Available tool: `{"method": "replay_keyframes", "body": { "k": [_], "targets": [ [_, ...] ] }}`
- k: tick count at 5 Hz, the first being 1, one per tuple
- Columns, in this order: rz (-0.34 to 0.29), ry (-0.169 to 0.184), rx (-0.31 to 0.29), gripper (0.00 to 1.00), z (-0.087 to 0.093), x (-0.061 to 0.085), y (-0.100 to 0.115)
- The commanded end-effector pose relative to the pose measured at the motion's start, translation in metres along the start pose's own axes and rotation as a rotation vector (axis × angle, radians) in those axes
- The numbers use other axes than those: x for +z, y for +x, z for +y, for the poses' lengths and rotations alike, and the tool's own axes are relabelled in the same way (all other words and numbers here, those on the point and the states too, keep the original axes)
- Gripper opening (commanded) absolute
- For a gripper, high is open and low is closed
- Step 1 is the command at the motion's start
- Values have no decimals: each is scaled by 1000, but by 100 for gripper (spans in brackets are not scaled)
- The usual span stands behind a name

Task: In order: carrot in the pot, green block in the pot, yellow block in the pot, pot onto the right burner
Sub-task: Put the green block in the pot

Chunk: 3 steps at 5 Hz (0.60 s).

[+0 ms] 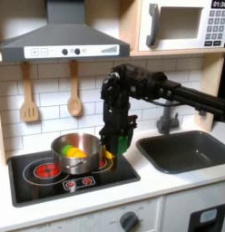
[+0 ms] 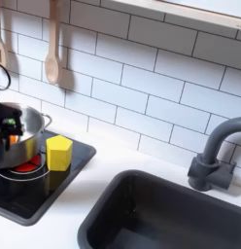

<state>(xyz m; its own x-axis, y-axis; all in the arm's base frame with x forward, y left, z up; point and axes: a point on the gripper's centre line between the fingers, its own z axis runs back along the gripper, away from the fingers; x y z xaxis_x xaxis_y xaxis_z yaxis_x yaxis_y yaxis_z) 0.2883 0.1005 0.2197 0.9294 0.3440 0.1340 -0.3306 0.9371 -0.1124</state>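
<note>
While my arm [image 1: 146, 86] reaches in from the first exterior view's right, elbow bent, its pincer [image 1: 112, 142] hangs beside the pot [image 1: 76, 152], clamped on the green block [image 1: 115, 145]. Carrot [image 1: 75, 153] lies inside; yellow block [image 2: 59, 153] sits on the black stovetop [image 2: 35, 195], white tiles [image 2: 142, 78] behind.

pot mouth: the round shiny steel pot [image 1: 76, 154] is open on top, but the black robot gripper [image 1: 112, 143] hangs just beside its rim on the first exterior view's right
cooktop: the small yellow block [image 2: 59, 153] sits near the pot, black stovetop [image 2: 40, 195] bare in front
counter: the white counter [image 2: 113, 185] between stovetop and dark sink [image 2: 171, 214] is free
</note>
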Motion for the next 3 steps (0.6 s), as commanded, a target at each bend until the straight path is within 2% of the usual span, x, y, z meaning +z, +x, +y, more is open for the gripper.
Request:
{"method": "replay_keyframes", "body": {
  "k": [1,2,3],
  "targets": [
    [2,10,16,0,4,4,30],
    [6,1,10,0,-1,0,46],
    [0,8,20,0,0,-1,56]
  ]
}}
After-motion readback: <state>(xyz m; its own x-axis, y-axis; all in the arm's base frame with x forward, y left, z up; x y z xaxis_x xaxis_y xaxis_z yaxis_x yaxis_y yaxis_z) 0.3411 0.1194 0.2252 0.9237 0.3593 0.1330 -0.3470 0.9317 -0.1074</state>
